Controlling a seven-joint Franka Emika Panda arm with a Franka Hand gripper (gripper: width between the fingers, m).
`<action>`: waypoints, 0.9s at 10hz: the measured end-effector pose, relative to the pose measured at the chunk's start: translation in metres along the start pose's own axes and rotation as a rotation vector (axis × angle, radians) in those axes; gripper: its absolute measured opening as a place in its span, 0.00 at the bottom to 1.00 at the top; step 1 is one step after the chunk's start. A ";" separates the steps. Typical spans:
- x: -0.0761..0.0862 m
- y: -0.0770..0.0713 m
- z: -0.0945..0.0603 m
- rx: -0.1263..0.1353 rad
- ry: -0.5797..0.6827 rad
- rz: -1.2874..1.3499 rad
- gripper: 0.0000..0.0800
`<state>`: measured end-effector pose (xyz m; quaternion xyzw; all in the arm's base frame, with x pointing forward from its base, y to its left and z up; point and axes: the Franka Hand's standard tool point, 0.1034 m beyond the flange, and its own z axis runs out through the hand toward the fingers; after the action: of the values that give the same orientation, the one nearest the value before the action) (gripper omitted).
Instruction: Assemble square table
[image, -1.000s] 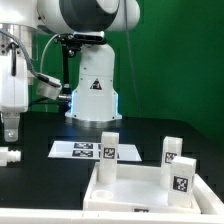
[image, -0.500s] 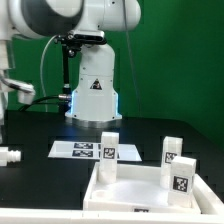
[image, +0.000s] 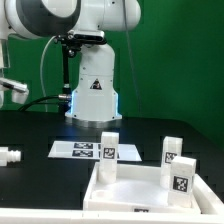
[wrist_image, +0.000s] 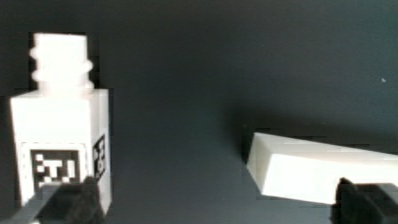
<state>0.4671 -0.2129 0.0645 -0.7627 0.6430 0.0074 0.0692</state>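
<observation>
The two-finger gripper (wrist_image: 210, 205) shows in the wrist view, as two dark fingertips (wrist_image: 71, 203) spread wide apart with nothing between them; it stands open and empty over the black tabletop (image: 40, 135). Under it lies a short white plastic leg (wrist_image: 63, 125) with a threaded stub and a black-and-white tag, lying flat, probably because it waits to be picked up. Beside it, apart from it, sits a plain white block (wrist_image: 320, 165) whose identity cannot be told.

The exterior view does not show the gripper's fingers. It shows what the wrist camera misses: the white square tabletop panel (image: 135, 185), socket side up, with three legs standing on it at their corners, the leg lying at the exterior view's left edge (image: 8, 156), and the flat white marker board (image: 85, 150) beyond the panel.
</observation>
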 end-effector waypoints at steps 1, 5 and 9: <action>0.002 0.018 0.008 -0.017 -0.039 0.041 0.81; 0.006 0.055 0.034 -0.086 -0.079 0.090 0.81; 0.008 0.062 0.046 -0.117 -0.054 0.068 0.81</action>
<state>0.4112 -0.2256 0.0122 -0.7427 0.6648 0.0678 0.0414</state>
